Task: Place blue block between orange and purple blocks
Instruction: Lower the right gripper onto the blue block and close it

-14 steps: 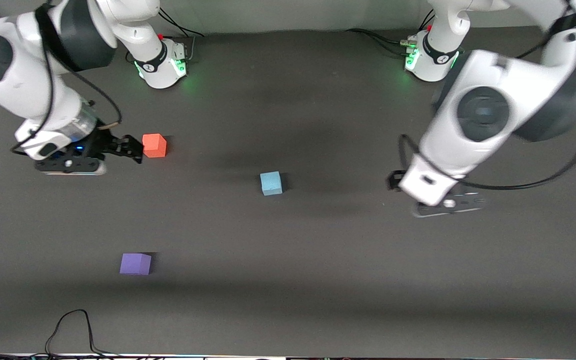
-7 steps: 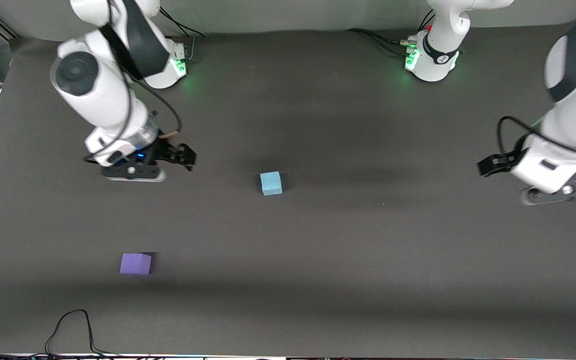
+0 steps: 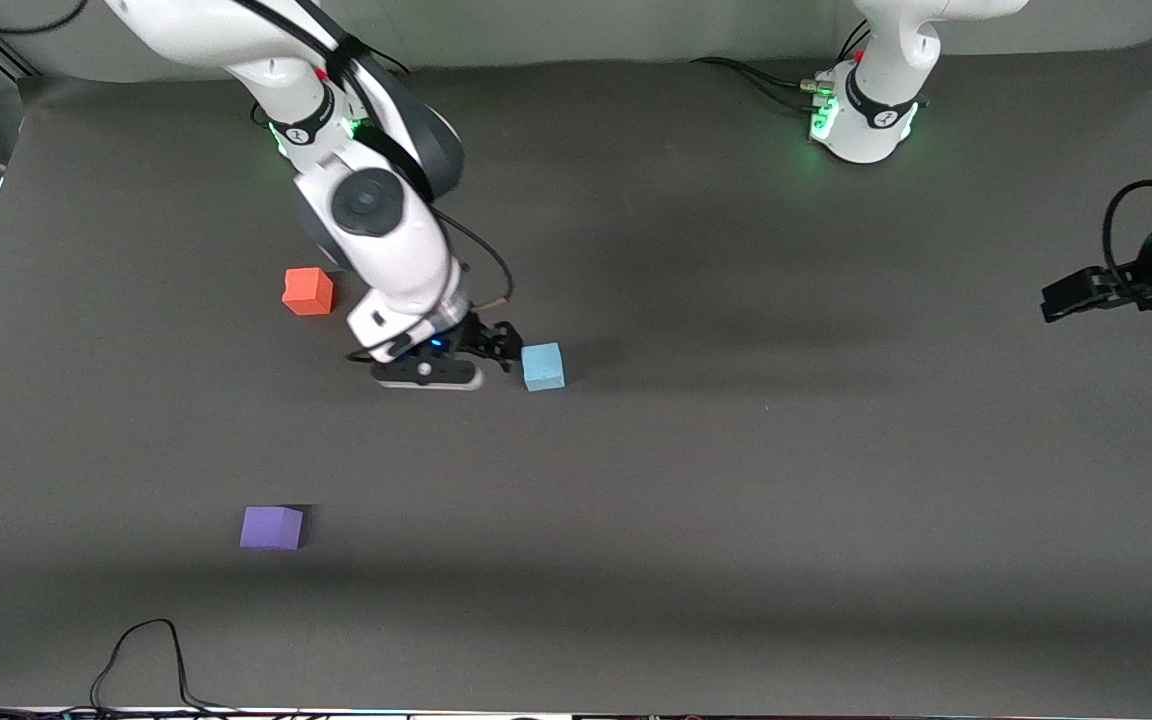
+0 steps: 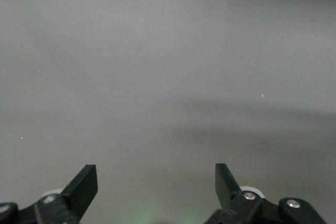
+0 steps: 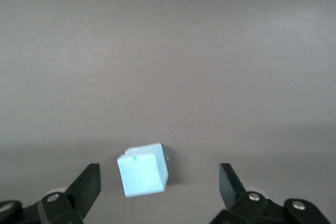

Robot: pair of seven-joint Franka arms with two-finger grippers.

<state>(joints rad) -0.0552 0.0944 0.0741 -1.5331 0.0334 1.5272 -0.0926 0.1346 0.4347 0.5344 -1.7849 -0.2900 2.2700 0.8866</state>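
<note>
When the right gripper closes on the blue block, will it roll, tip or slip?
The blue block is a flat-faced cube, so it probably won't roll or tip. Its matte faces likely give the open right gripper fair purchase. A chipped top edge suggests a soft, light material.

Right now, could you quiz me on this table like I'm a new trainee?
1. True or false: the right gripper is open high above the blue block.
2. Which block lies nearest the front camera? A) orange block B) purple block C) blue block
3. Fill in: the left gripper grips ____.

Key: 1 true; 2 B; 3 nothing, it waits open at its end of the table.
</note>
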